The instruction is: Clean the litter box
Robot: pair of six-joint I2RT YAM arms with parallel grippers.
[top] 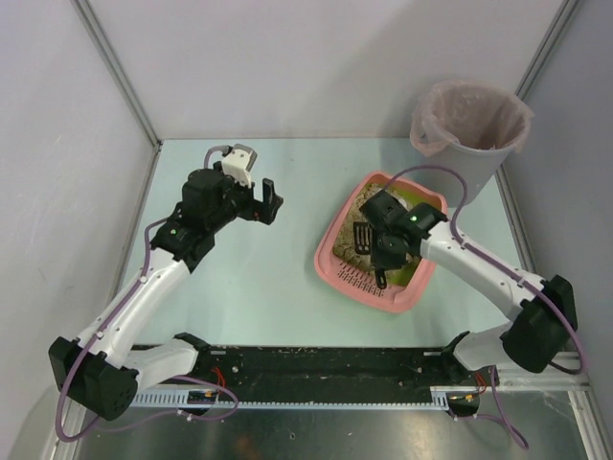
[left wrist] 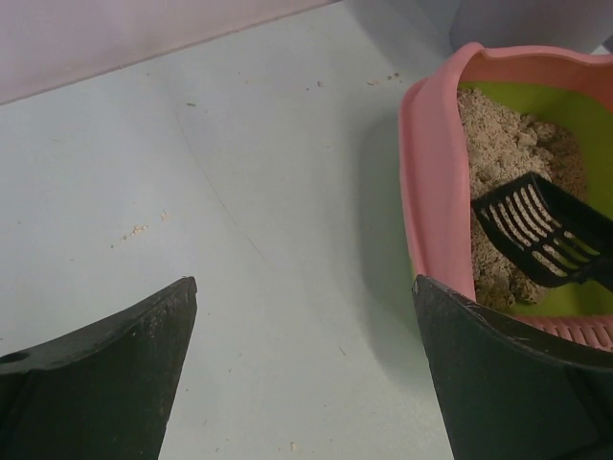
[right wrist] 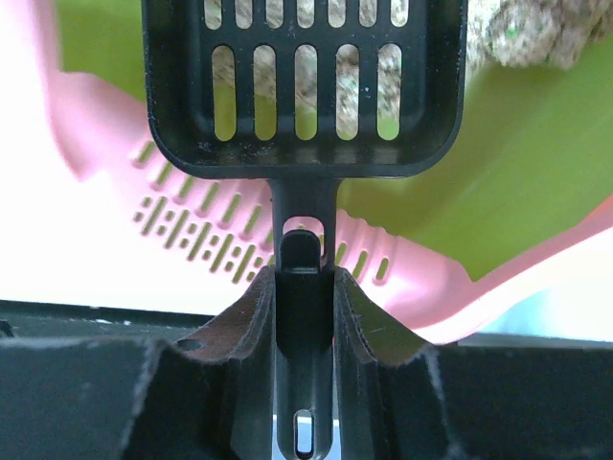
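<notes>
The pink litter box (top: pixel 330 261) with a yellow-green lining and beige litter lies right of centre on the table; its rim (left wrist: pixel 433 182) also shows in the left wrist view, its slotted rim (right wrist: pixel 192 235) in the right wrist view. My right gripper (top: pixel 382 261) is shut on the handle of the black slotted scoop (right wrist: pixel 305 86), whose head hangs over the litter (left wrist: pixel 508 153). In the right wrist view the gripper (right wrist: pixel 305 278) pinches the handle between both fingers. My left gripper (top: pixel 266 203) stands open above bare table left of the box, its fingers (left wrist: pixel 115 374) wide apart with nothing between.
A grey round bucket (top: pixel 469 129) lined with a pinkish bag stands at the back right corner. A few litter crumbs (left wrist: pixel 134 230) lie on the table left of the box. Grey walls close the table on three sides.
</notes>
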